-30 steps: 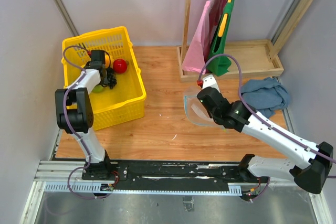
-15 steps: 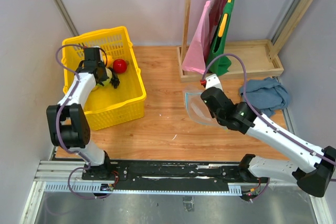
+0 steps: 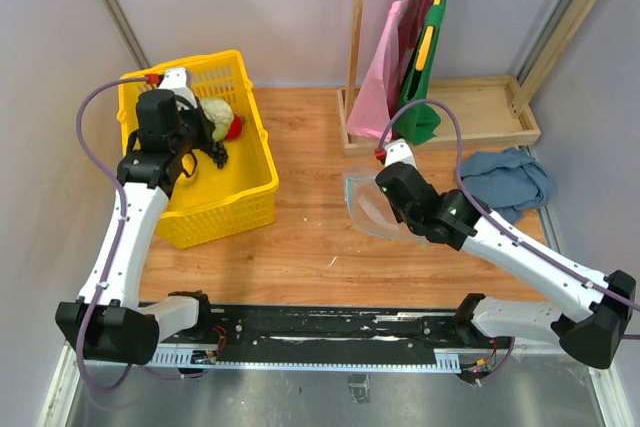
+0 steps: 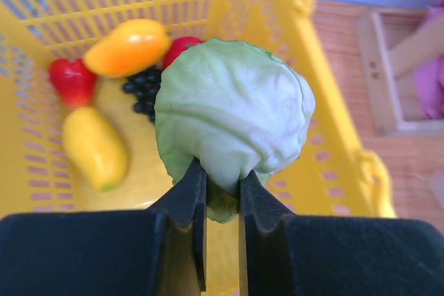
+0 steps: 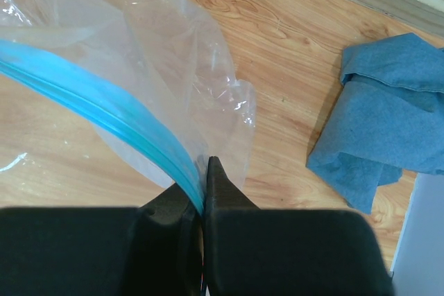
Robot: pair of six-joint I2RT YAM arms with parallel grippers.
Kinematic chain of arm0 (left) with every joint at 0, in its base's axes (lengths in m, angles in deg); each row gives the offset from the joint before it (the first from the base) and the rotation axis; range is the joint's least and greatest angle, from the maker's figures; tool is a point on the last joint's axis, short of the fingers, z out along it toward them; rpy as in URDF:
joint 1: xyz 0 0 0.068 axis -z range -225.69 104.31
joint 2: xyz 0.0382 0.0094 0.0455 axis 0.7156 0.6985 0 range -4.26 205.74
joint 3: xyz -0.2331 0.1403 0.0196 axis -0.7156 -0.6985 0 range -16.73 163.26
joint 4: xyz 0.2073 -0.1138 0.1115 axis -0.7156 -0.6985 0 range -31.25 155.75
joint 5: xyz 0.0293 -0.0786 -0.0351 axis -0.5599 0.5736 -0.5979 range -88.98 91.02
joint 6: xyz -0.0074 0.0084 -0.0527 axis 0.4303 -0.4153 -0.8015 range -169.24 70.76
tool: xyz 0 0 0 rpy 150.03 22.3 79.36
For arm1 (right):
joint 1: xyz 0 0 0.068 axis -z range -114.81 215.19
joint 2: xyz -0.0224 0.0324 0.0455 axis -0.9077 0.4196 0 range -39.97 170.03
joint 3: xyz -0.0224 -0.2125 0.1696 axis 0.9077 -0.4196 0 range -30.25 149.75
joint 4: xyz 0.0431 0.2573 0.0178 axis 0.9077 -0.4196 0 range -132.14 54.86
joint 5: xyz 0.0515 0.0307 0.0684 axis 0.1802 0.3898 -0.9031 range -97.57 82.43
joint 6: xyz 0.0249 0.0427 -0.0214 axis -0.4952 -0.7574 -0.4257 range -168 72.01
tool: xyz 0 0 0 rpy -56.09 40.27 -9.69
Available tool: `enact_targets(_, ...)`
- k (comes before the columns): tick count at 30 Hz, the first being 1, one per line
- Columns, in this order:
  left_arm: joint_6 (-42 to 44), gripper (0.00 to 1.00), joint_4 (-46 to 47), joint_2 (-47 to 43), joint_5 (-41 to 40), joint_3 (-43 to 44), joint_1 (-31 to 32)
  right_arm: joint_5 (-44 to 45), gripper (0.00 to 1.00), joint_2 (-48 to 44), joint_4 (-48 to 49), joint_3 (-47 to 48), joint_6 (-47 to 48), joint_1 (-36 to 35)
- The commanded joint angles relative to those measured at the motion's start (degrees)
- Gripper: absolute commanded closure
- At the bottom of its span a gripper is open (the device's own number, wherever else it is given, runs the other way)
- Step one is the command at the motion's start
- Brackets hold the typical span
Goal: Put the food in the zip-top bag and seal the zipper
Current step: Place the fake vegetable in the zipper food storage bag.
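R pincer (image 5: 203,171) is shut tight on the blue zipper (image 5: 104,105) at the edge of the clear zip-top bag (image 5: 173,53). The bag is floppy, over the wood worktop (image 5: 291,25), w/ a blue cloth (image 5: 388,102) near it. Farther back on the L side, L pincer (image 4: 220,185) pinches the pale green round food (image 4: 232,112) & holds it up over the yellow basket (image 4: 326,136). Down inside lie the mango (image 4: 128,46), yellow piece (image 4: 94,147), a red one (image 4: 71,81) & grapes (image 4: 142,91).
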Motion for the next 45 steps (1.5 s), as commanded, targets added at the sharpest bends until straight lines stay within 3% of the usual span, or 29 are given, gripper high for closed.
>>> enact_targets(1, -0.79, 1.0, -2.01, -2.73, 5.5, 1.89, 4.98, -1.1, 0.99, 0.64, 0.55, 2.49, -1.8, 0.94)
enact_targets(15, -5.11, 1.0, 2.43, -13.33, 17.08, -0.23, 23.89, -5.19, 0.99, 4.68, 1.72, 5.32, -4.78, 1.32)
enact_targets(22, -18.24, 1.0, 16.0, -16.24, 25.18, -9.64, 29.14, -9.12, 0.99, 4.82, 4.17, 5.46, -7.53, 2.28)
enact_targets(37, -44.44, 1.0, 36.78, -17.89, 18.95, -26.85, 36.98, -13.26, 0.99, 1.35, 12.31, 0.52, -15.14, 2.44)
enact_targets(45, -47.55, 1.0, 39.51, -14.05, 13.33, -28.3, 43.46, -14.1, 1.0, -1.48, 16.66, -2.21, -17.08, 2.38)
